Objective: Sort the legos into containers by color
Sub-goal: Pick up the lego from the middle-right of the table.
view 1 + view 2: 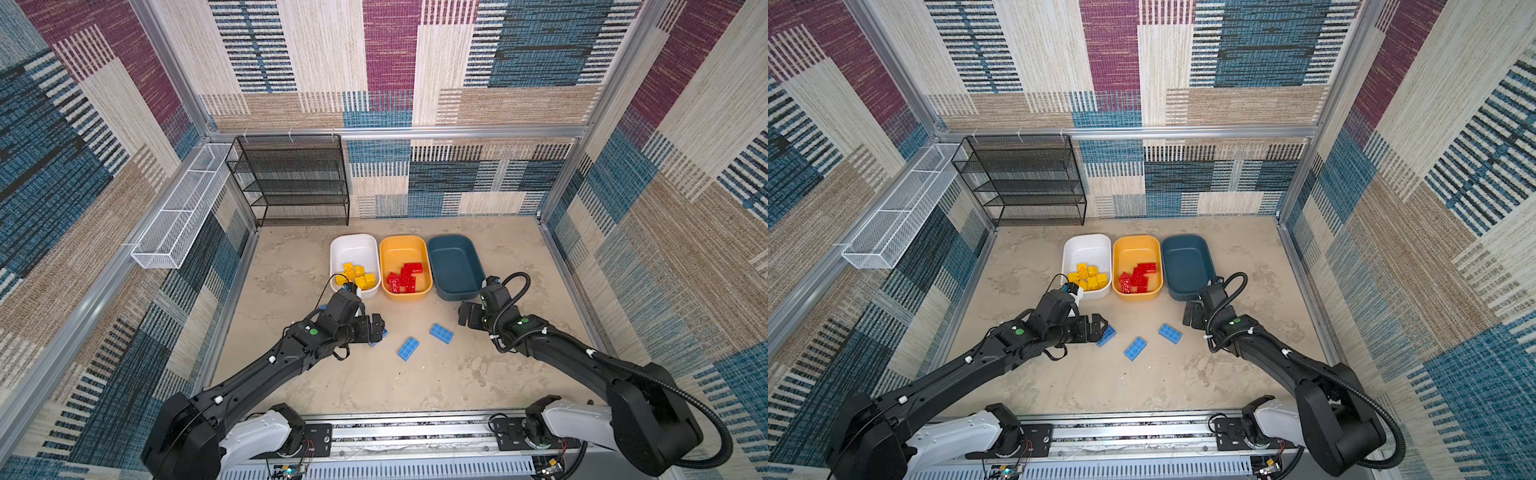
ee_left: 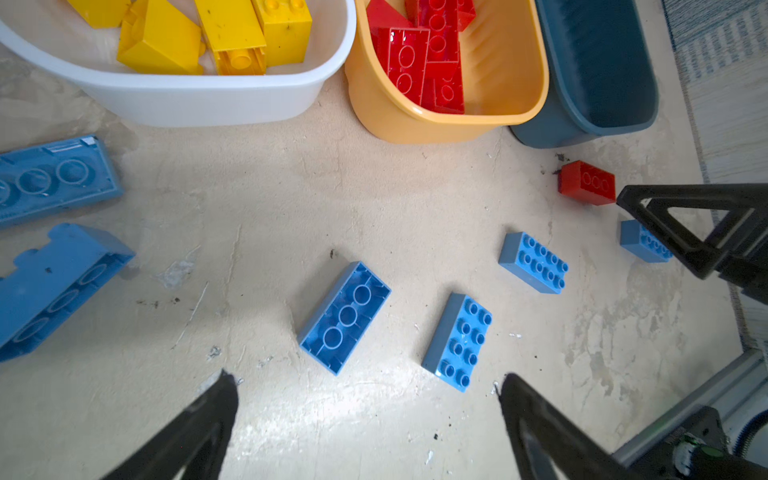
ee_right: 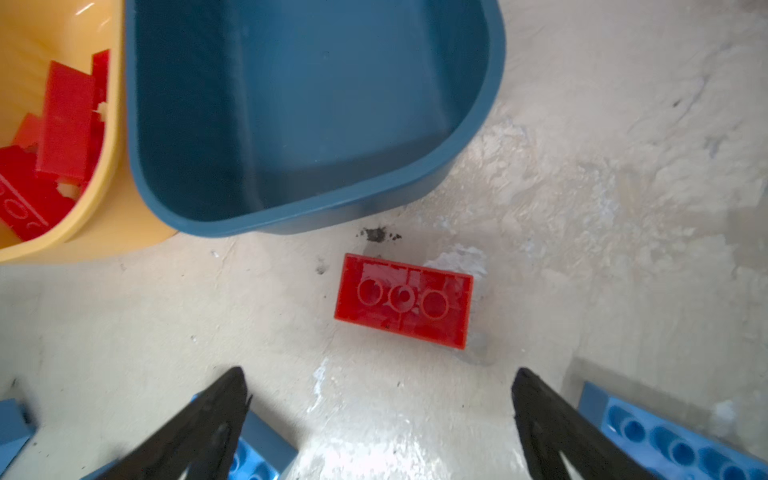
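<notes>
Right wrist: upturned red lego (image 3: 403,300), markings too blurred.

I'm working in a lab test cell: an aluminium frame (image 1: 395,132) holds patterned woven wall panels (image 1: 540,62), with a slotted mounting rail (image 1: 415,434) and exposed wiring (image 1: 305,451) up front.

black mesh rack (image 1: 291,183) | white wire basket (image 1: 178,216) (on patterned wall (image 1: 62,187))

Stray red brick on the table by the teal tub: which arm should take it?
Right. The right claw, open, hangs just short of the red brick, which lies hollow side up in line with its gap. The left claw, also open, faces blue bricks, farther from it.
</notes>
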